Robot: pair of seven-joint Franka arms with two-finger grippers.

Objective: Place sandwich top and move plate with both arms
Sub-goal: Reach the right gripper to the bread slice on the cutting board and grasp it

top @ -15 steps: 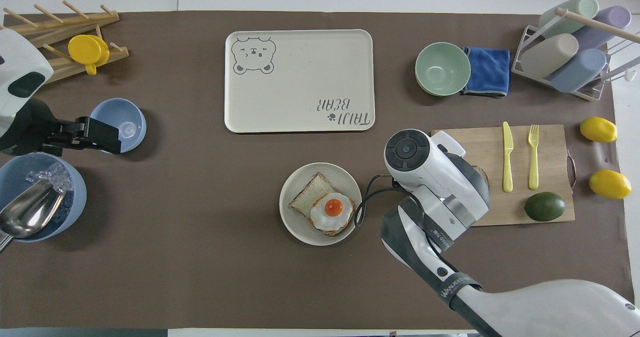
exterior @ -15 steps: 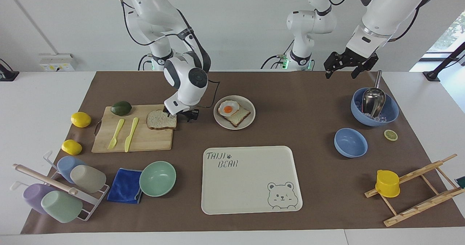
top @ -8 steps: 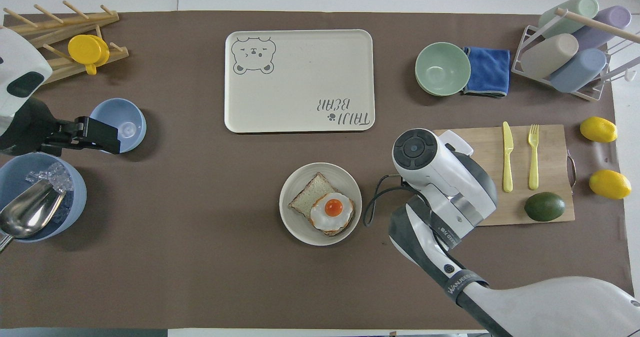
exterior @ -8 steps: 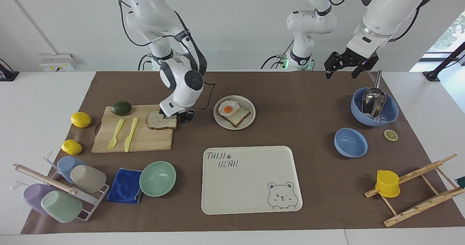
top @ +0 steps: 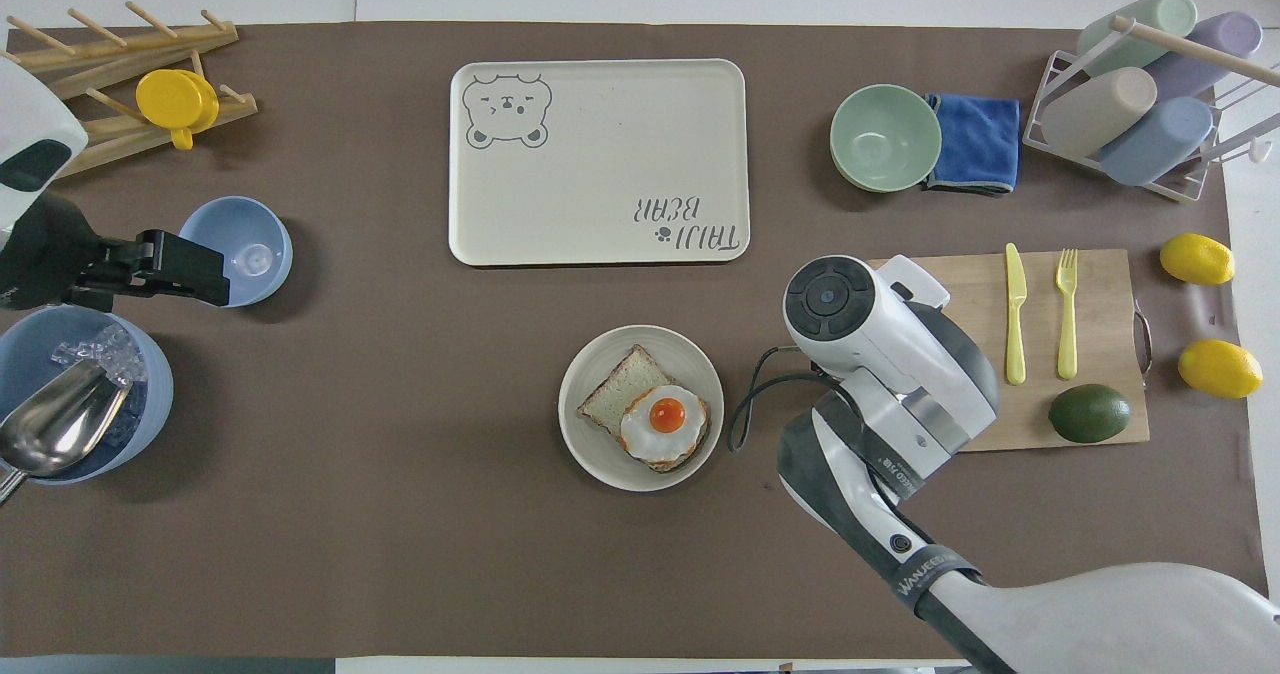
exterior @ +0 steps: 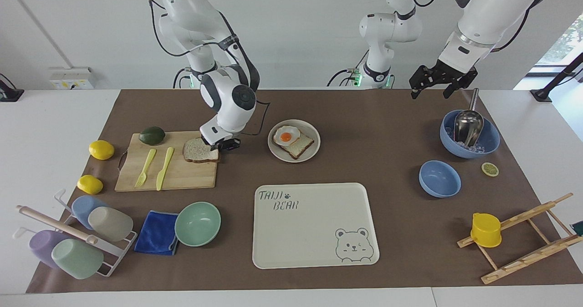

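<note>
While the left fingers (exterior: 441,87) hang open, the right fingers (exterior: 217,146) are down at the speckled, brown-crusted sandwich top (exterior: 198,150).

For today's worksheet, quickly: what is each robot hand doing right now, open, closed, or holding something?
Left hand: open, holding nothing, above the table near the ice bowl.
Right hand: down at the sandwich top on the cutting board; closure cannot be told.
</note>
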